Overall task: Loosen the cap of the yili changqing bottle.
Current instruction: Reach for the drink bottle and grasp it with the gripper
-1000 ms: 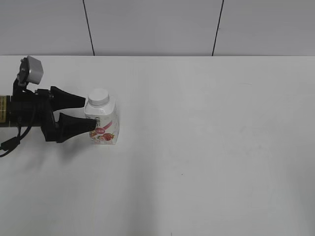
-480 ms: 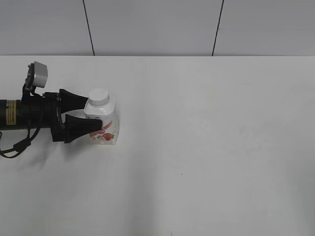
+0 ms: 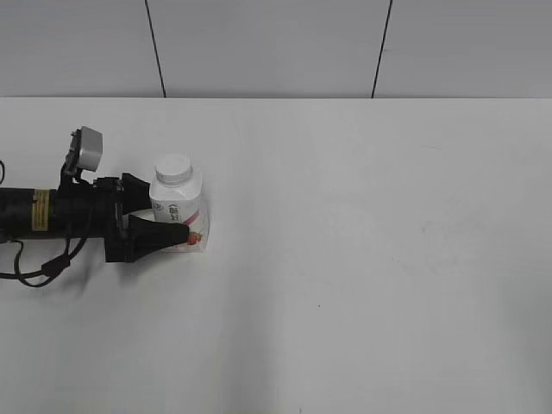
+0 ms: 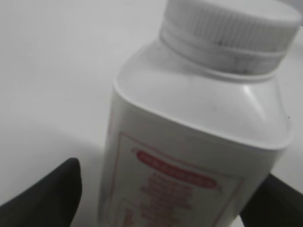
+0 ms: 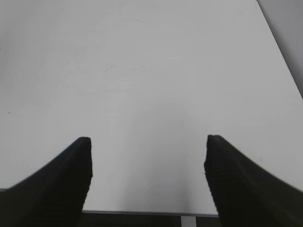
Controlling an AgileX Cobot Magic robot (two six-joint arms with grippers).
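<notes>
Two fingers of my left gripper straddle the yili changqing bottle on the table's left, contact unclear; squeeze the body square and low, leaving the cap clear for my idle, spread right gripper.

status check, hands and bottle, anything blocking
Left hand around the bottle body, one finger each side, contact unclear. Right hand open over bare table, holding nothing. Cap on, untouched. Nothing in the way.
</notes>
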